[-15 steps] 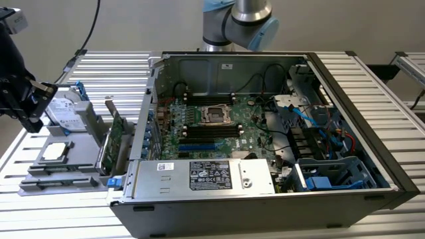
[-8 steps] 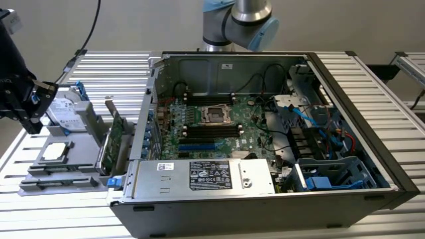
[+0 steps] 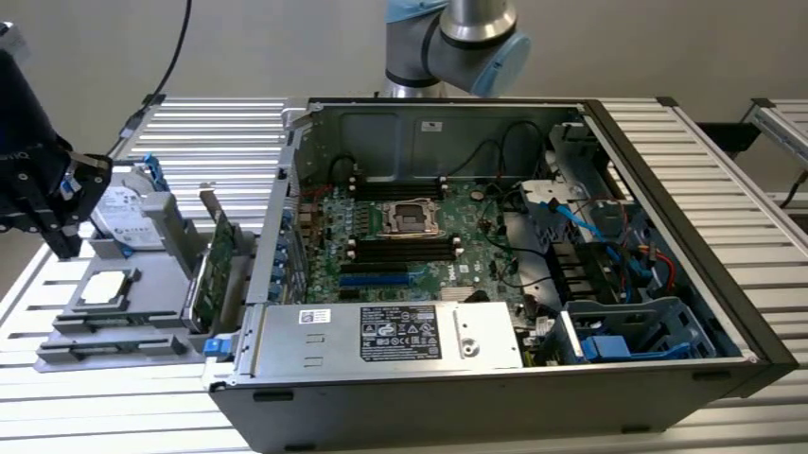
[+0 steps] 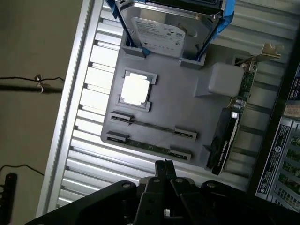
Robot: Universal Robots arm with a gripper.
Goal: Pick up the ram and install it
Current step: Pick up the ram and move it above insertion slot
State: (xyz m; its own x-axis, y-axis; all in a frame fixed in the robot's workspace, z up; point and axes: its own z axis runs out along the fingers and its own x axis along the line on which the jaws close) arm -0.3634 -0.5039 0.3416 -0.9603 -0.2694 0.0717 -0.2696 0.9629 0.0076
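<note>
**Jaws pressed together over tray edge**

Your gripper [image 4: 164, 165] hangs over the grey tray's [image 4: 187, 105] edge, with bare slatted table [image 4: 89, 101] alongside. The ram [image 4: 147, 146], a thin green stick, sits in the tray slot nearest the fingertips. The hard drive [image 4: 164, 30] stands at the far end.

Seemingly green ram [image 4: 149, 146]; grey tray [image 4: 183, 110]; black hand [image 4: 164, 165].

Exterior view: high and set back, looking down into an open case [image 3: 505, 407] on a slatted tabletop [image 3: 215, 132]; wrist view: close, looking almost straight down past the tool [image 4: 164, 165] onto a grey tray [image 4: 187, 108]; both views share that tray, the drive [image 4: 164, 30] standing in it, and one side of the case.
</note>
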